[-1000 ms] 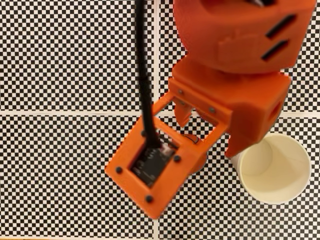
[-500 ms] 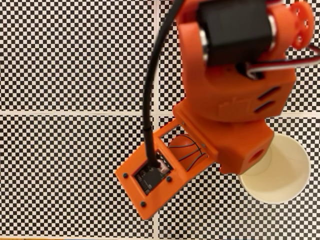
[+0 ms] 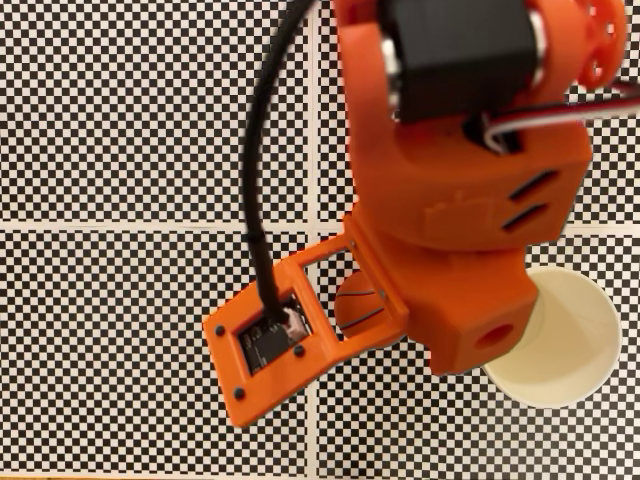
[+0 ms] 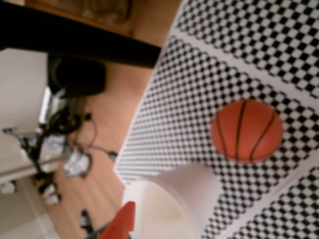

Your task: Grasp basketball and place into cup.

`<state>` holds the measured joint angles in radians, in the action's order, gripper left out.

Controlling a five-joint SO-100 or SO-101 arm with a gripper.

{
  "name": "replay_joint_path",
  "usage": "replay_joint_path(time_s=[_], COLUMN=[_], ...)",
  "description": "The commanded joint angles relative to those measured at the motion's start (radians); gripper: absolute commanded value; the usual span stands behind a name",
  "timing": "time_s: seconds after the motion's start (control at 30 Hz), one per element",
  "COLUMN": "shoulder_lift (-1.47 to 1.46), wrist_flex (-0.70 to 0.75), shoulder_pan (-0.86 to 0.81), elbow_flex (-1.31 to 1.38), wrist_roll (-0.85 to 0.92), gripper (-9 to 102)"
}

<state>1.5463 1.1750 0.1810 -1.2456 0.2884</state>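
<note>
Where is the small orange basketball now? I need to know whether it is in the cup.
In the wrist view the small orange basketball lies on the checkered mat, right of the cream paper cup, outside it.

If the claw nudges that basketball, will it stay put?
Probably not. The basketball is round and lies on the flat checkered mat, so a nudge would likely roll it. It looks smooth, so it may slip from a pinch. The paper cup nearby might tip if bumped.

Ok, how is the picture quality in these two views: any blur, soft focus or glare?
Fixed view: checkerboard mat crisp, lighting even, no glare; the close orange plastic arm and black cable are soft. Wrist view: tilted and hazy throughout; the small orange toy basketball is fairly sharp, the cream-white paper cup and background clutter blurred.
</note>
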Motion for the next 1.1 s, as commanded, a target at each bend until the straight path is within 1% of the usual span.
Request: replay_joint_path(time_s=[0.0, 0.13, 0.3, 0.43, 0.63, 1.07], shoulder_lift=[-0.008, -0.037, -0.1, -0.167, -0.245, -0.272], wrist_flex=[-0.014, -0.023, -0.058, -0.063, -0.058, -0.031], shoulder_pan=[-0.012, -0.023, -0.038, -0.048, -0.054, -0.071], elbow_flex=[0.043, 0.046, 0.08, 0.155, 0.236, 0.224], wrist_roll=[0.002, -0.012, -0.003, -0.02, -0.037, -0.011], gripper=[55, 56, 60, 62, 62, 62])
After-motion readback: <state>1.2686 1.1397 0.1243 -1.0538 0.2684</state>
